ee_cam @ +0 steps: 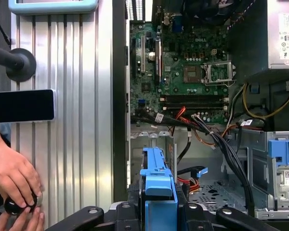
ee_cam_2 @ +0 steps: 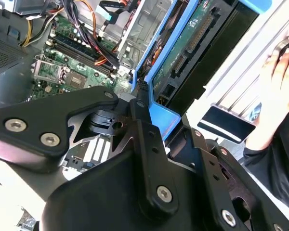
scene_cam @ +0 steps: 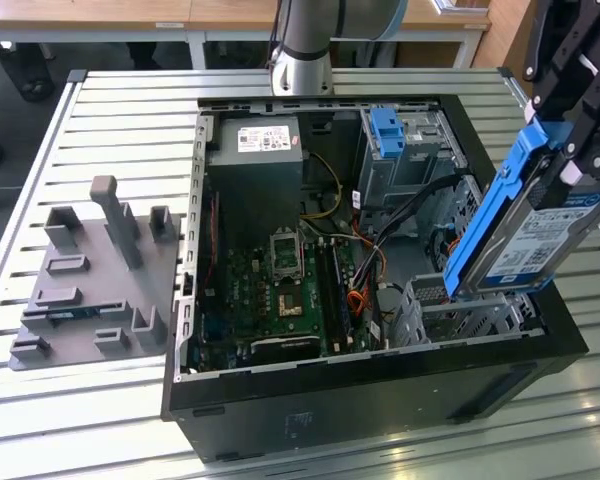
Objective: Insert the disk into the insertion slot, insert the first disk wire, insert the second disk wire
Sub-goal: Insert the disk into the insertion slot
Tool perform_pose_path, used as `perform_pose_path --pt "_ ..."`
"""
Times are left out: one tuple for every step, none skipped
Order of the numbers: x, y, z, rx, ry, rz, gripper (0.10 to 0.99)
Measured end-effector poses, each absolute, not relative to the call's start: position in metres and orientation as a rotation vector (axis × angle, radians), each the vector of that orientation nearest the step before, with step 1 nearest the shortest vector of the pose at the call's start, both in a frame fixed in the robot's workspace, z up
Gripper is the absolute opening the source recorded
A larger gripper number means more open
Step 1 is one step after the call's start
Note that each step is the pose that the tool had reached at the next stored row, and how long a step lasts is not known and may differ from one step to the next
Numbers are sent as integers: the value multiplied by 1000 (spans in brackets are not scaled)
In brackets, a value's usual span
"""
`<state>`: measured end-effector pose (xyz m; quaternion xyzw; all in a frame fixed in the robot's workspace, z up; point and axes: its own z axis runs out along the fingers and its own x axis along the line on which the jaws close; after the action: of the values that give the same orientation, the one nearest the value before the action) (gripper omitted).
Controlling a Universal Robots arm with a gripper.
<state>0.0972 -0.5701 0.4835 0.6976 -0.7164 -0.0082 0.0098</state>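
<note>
Holding the disk (scene_cam: 532,240) by its upper end, the gripper (scene_cam: 575,150) is clamped on the blue carrier frame. In the first wrist view the frame sits tight btw the black fingers. The disk hangs nearly upright at the exterior view's right side of the open PC case (scene_cam: 380,400). Its lower edge is right at the insertion slot (scene_cam: 468,312) but not seated; can't tell if it touches the cage rim.

Risks, as I judge them:
- Angle: the disk's lower edge is about parallel w/ the slot floor. Pushing down slightly misaligned could still wedge the carrier's low corner against the perforated wall and jam it or bend the cage.
- One-end grip: it makes a long lever. Any bump at the low edge could twist the disk in the fingers, maybe slip it out.
- Wiring: the orange & black cables (scene_cam: 365,272) lie just beside the slot's inner side. A loop straying under the disk gets pinched.
- Clearance: the taller cage (scene_cam: 392,135) w/ the blue latch stands near the slot. The gripper body could clip it on a swing that way.
- A person's hand (ee_cam: 12,179) rests on the desk (ee_cam: 82,144) beside the case. A quick sideways arm move = contact hazard.
</note>
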Motion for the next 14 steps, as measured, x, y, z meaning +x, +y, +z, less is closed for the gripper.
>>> perform_pose_path --pt "96 -569 483 2178 -2237 -25 365" --pt "95 -569 482 2178 -2237 -25 365" --pt "94 -568 481 2178 -2237 -25 365" --pt "94 -568 480 2178 -2237 -24 365" --pt "93 -567 479 2178 -2237 -24 365" --pt "93 -566 478 2179 -2237 -24 365" --pt "93 -565 478 2178 -2237 -24 365" --pt "93 -564 477 2179 -2237 -24 365" --pt "92 -564 476 2179 -2237 -24 365" --pt "92 -563 475 2179 -2237 -24 365" --pt "92 -563 475 2179 -2237 -24 365" --pt "92 -563 474 2179 -2237 -25 365" --pt "92 -563 474 2179 -2237 -24 365" --pt "92 -563 473 2179 -2237 -24 365"
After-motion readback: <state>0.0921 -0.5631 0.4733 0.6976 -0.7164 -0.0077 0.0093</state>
